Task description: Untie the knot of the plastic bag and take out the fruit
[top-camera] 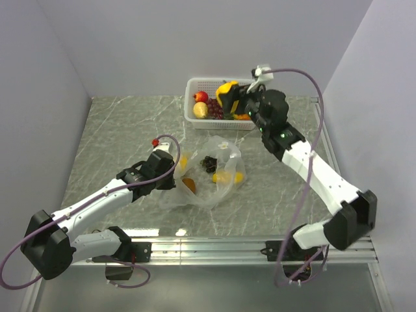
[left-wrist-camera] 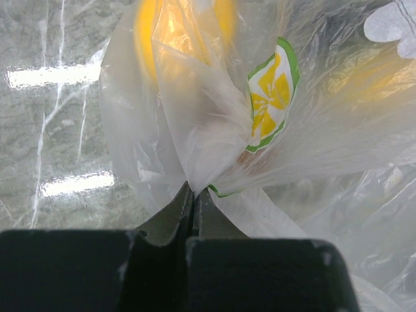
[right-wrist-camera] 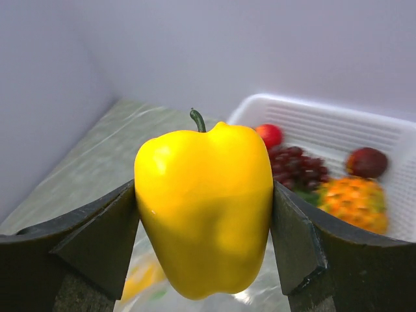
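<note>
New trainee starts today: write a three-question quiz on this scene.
1. True or false: the left tool is shut on the bag.
2. The right tool holds: A) kiwi B) yellow pepper C) banana.
3. Fill in: the grapes lie in the white ____.
Key: 1 true; 2 B; 3 basket.

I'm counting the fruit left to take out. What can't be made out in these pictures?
- Fruit inside the plastic bag: top view, too small and veiled by plastic; left wrist, only yellow blurs.
- White basket's near corner: right wrist, hidden behind the yellow pepper.
</note>
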`<act>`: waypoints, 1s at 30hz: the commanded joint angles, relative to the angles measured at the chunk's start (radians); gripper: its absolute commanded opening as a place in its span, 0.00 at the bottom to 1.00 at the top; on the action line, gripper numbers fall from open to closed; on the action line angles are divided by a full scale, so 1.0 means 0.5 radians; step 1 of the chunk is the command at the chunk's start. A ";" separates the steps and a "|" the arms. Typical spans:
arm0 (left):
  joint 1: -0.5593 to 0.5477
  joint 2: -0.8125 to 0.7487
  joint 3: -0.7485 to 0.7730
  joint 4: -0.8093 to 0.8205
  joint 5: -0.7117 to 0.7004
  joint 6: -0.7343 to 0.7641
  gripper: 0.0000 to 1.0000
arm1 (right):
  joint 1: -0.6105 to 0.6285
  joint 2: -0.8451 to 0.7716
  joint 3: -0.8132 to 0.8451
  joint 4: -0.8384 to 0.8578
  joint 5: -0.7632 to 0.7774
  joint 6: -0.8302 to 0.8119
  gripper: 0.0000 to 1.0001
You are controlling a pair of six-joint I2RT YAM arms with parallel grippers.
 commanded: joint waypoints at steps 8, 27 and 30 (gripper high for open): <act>0.002 0.015 0.028 0.057 0.068 0.040 0.02 | -0.485 0.966 0.663 0.091 0.182 0.364 0.00; 0.002 -0.006 0.000 0.116 0.111 0.010 0.01 | -0.574 1.292 1.023 0.143 -0.032 0.275 0.94; 0.002 -0.027 -0.006 0.119 0.111 0.004 0.01 | -0.574 1.167 0.974 0.070 -0.084 0.239 0.95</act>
